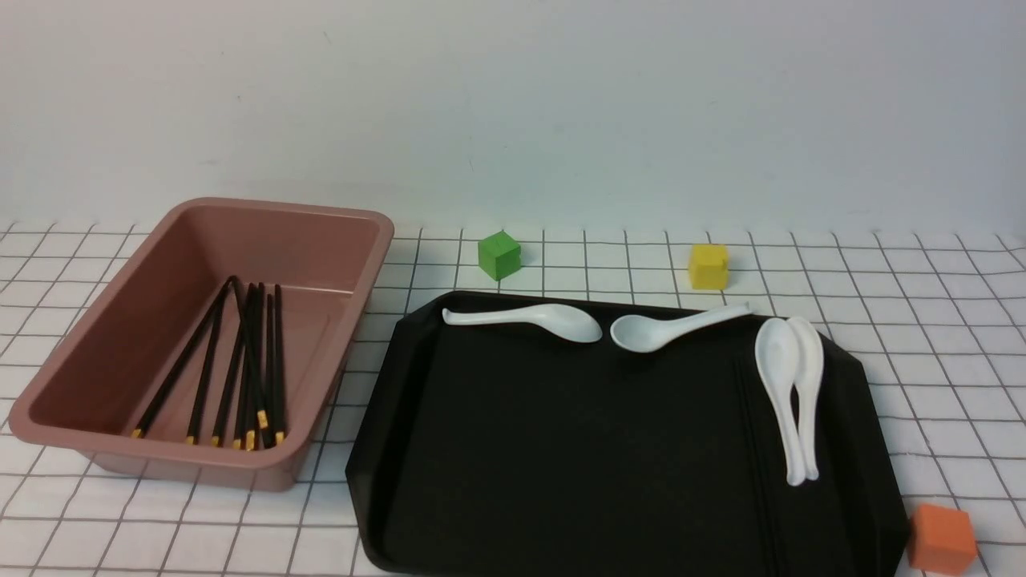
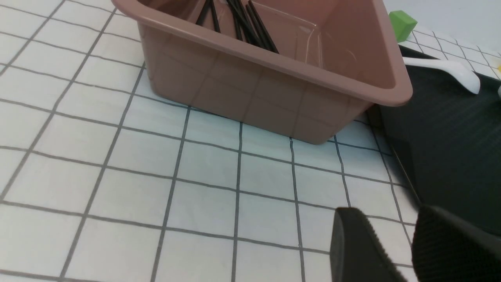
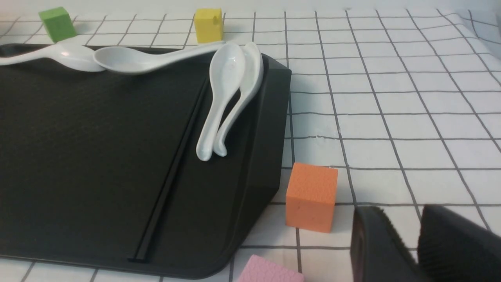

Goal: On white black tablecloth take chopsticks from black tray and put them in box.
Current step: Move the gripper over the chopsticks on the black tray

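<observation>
**Last stick on the tray, nearest the right arm**

Lying on the right part of the black tray (image 1: 561,481), just beside the paired white spoons (image 3: 229,102): the remaining chopsticks (image 3: 174,164), one stick or two pressed together, not discernible. Long axis near-to-far, roughly parallel to the tray's right edge, near end almost at the front rim. Several more sticks already in the box (image 1: 200,210) at left.

Over the tablecloth (image 3: 391,117), off the tray's front right corner and beside an orange cube (image 3: 311,196): the right pincer (image 3: 409,229), narrowly parted, gripping nothing. Target close by, to its left.

Near the box's front corner: the left pincer (image 2: 395,231), parted, likewise gripping nothing, most of the tray's width away from the target.

Judged the nearer arm: the right, probably with jaws set across the stick's axis.
</observation>
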Robot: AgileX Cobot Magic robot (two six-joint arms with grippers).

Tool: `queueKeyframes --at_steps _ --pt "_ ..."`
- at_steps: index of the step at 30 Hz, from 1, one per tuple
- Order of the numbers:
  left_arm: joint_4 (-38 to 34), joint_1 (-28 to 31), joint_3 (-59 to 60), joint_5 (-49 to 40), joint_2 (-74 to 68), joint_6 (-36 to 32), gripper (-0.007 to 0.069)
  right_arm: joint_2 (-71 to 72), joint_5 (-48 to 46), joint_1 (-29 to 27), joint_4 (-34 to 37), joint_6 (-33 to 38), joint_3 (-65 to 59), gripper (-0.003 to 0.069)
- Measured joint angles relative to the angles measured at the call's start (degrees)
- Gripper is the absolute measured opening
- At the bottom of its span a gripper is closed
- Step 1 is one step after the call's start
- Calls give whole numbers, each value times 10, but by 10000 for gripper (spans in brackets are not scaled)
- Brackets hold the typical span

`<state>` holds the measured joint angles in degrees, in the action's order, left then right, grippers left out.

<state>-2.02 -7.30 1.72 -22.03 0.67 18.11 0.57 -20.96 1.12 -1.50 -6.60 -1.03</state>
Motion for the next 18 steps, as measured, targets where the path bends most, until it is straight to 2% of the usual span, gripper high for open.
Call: queueKeyframes --at_steps 18 --pt "0 0 0 0 0 0 237 0 0 0 -7 0 0 212"
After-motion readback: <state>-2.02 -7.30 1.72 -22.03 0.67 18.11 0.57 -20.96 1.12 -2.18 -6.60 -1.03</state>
